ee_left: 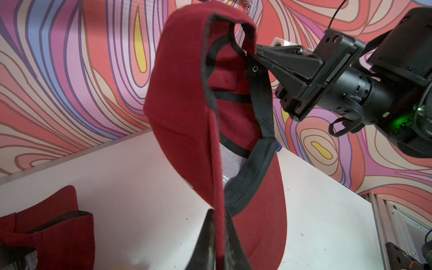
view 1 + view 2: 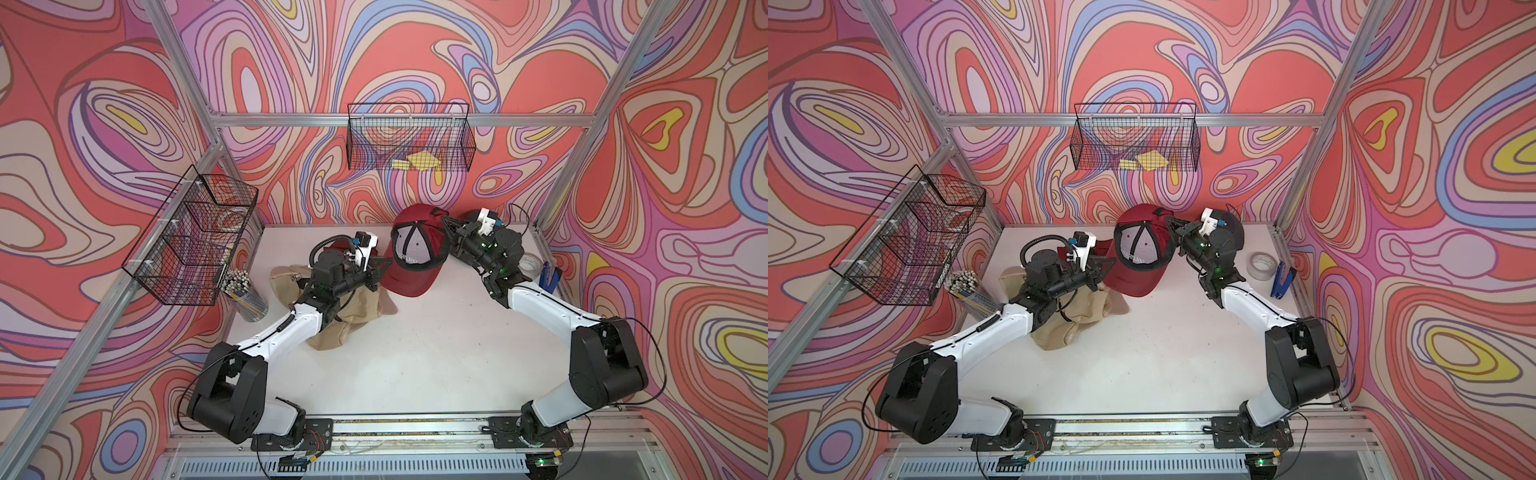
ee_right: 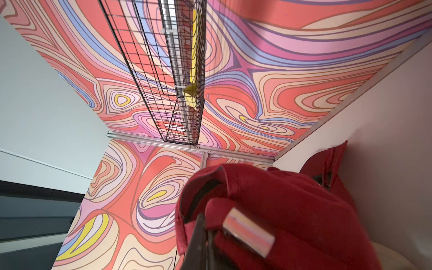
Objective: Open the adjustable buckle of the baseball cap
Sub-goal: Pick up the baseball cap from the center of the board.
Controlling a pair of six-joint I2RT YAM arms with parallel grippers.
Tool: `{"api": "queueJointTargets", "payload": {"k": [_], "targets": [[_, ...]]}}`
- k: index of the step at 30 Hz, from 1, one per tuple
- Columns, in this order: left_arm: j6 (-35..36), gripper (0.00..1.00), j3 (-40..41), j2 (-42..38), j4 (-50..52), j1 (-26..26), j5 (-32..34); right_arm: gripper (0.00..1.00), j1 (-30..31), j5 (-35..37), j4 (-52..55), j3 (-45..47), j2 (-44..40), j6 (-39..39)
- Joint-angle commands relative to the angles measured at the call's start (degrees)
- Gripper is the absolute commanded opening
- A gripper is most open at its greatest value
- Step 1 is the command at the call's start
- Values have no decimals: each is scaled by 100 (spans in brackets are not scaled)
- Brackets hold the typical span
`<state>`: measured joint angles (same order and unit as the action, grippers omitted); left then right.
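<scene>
White table; cap lettering illegible.

A small booth, seen from above in both top views. Its three walls are covered in swirling printed bands of coral red, pink, lilac, blue and yellow. Silver aluminium frame bars run along the wall joins and across the back. The floor of the booth is a plain white tabletop, slightly scuffed. A black wire mesh basket hangs on the back wall. A second, partitioned black wire basket hangs on the left wall. The light is soft and even.
</scene>
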<state>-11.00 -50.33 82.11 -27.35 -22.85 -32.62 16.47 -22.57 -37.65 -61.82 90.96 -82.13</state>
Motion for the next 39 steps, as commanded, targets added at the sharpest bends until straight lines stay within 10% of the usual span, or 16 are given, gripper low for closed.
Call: {"api": "queueJointTargets", "payload": {"k": [1,18,39], "targets": [[-54,28,-433,209,522,-53,-254,0,-43,-707,452,-641,115,778],[129,53,-796,29,1109,-273,-648,0,-91,-1897,5067,-2763,570,4877],[1144,56,-1713,114,3059,-303,-681,0,-19,-3325,7074,-2681,542,8632]]}}
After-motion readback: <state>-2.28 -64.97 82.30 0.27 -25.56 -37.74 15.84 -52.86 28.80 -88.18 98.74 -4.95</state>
